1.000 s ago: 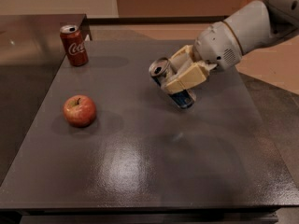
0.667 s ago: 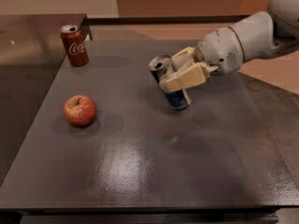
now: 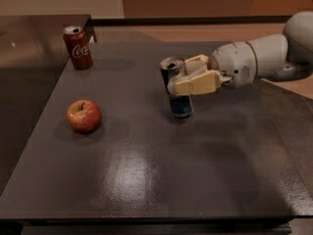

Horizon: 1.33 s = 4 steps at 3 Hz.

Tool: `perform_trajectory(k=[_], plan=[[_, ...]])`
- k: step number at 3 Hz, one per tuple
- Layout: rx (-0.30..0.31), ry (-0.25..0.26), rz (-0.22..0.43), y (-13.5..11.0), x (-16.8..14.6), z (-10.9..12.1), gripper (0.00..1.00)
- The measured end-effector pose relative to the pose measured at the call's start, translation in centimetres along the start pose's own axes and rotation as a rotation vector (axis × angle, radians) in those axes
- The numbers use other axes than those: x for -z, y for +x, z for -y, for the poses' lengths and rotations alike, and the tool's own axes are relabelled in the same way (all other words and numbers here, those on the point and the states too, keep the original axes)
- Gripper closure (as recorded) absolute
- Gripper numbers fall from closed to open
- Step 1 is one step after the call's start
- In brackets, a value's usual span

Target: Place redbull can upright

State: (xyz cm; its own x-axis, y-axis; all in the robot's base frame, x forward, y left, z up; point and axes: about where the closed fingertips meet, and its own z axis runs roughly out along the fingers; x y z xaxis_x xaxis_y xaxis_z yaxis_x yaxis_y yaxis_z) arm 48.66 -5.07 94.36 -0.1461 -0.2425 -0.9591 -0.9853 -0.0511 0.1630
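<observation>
Gripper (image 3: 179,75) clamped around the redbull can (image 3: 180,105) mid-table (image 3: 146,180). Can was tilted a second ago, now nearly upright, base apparently just above the table. Not quite ready to release; apple (image 3: 83,116) and Coca-Cola can (image 3: 78,47) well apart.

**Metal, plastic and a sheened tabletop**

The redbull can (image 3: 181,105) is glossy metal, silver on top and blue below. The gripper (image 3: 178,75), at mid-tabletop, clasps it with fingers (image 3: 195,84) of smooth, matt cream plastic. The dark tabletop (image 3: 146,180) is finely textured with a soft sheen. The Coca-Cola can (image 3: 77,48) is shiny metal, and the apple (image 3: 83,116) has waxy-smooth skin.
</observation>
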Motion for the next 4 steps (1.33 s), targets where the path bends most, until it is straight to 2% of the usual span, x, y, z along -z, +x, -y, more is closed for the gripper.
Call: perform_trajectory(k=[2, 4], plan=[[0.060, 0.014, 0.125, 0.9, 0.9, 0.3, 1.00], [0.114, 0.031, 0.178, 2.4, 2.1, 0.8, 1.00]])
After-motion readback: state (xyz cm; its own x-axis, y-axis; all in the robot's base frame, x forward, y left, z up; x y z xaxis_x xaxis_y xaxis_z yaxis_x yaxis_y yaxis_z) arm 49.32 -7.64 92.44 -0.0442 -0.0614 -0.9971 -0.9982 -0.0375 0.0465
